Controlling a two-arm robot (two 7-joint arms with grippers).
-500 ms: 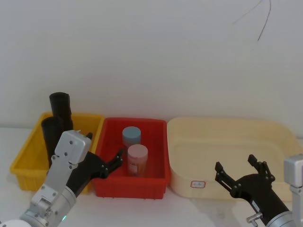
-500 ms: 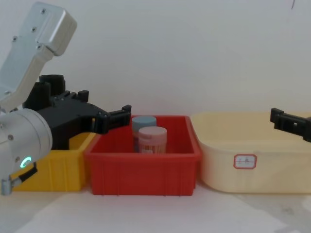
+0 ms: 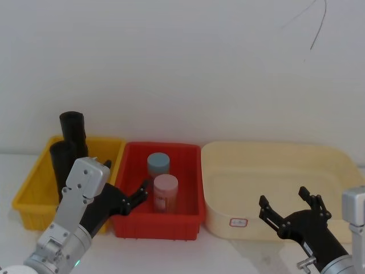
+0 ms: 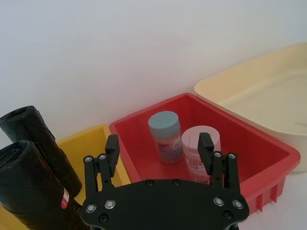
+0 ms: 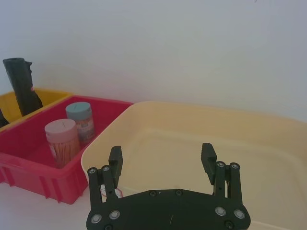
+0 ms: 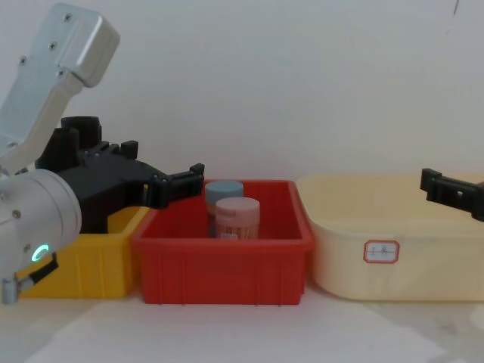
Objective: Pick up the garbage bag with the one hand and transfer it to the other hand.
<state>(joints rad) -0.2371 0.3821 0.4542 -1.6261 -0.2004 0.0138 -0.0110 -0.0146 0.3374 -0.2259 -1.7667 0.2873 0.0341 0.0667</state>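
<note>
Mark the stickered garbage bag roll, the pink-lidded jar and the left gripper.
garbage bag (image 4: 33,187), left wrist view, black side of the roll beside its sticker.
pink-lidded jar (image 3: 165,183), head view, on its lid.
left gripper (image 4: 159,145), left wrist view, midway between its open fingertips.

No text, brand or number can be read. A small red-bordered white label (image 6: 381,251) is fixed to the front wall of the cream tub (image 6: 423,227), just right of the red bin (image 6: 219,268); its print cannot be made out. A red-and-white sticker (image 4: 65,198) is seen on the garbage bag (image 4: 33,187), left of the red bin, its marks illegible. Printing on the blue-lidded jar (image 4: 164,139) and the pink-lidded jar (image 4: 192,153) inside the red bin is likewise unreadable.
</note>
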